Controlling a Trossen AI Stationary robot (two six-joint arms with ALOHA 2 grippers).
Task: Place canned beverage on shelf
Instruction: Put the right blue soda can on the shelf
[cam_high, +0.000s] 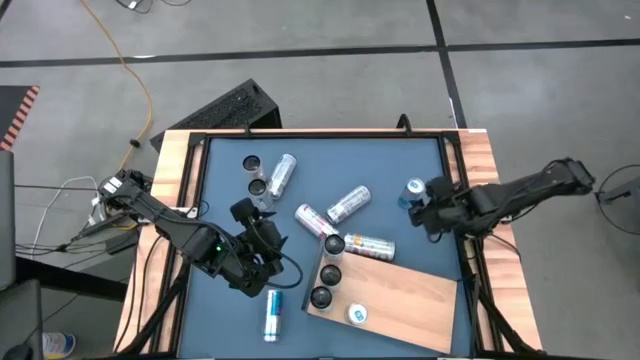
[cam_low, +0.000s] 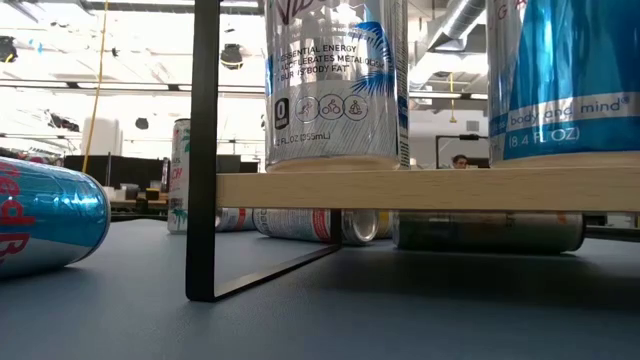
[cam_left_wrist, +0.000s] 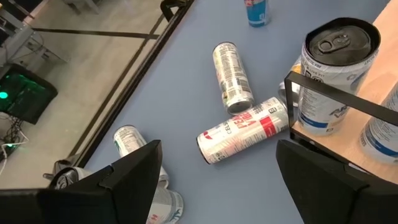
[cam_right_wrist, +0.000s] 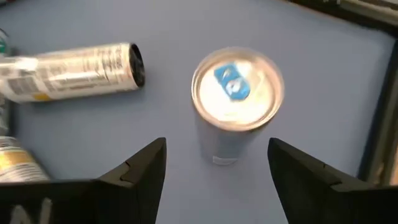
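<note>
Standing upright on blue-grey tabletop (cam_high: 225, 160), blue-topped silver can (cam_right_wrist: 236, 102); right gripper (cam_right_wrist: 214, 165) hovering open astride, readying grasp toward wooden shelf (cam_high: 410, 305).

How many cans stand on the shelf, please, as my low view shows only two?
Observer: Four cans stand on the shelf, all near its left end.
Operator: Thank you. Where is the right pincer?
Observer: The right pincer is open, with an upright blue-tabbed can just ahead of it, not gripped.
Operator: And the left one?
Observer: The left pincer is open and empty, over the table beside the shelf's left end.
</note>
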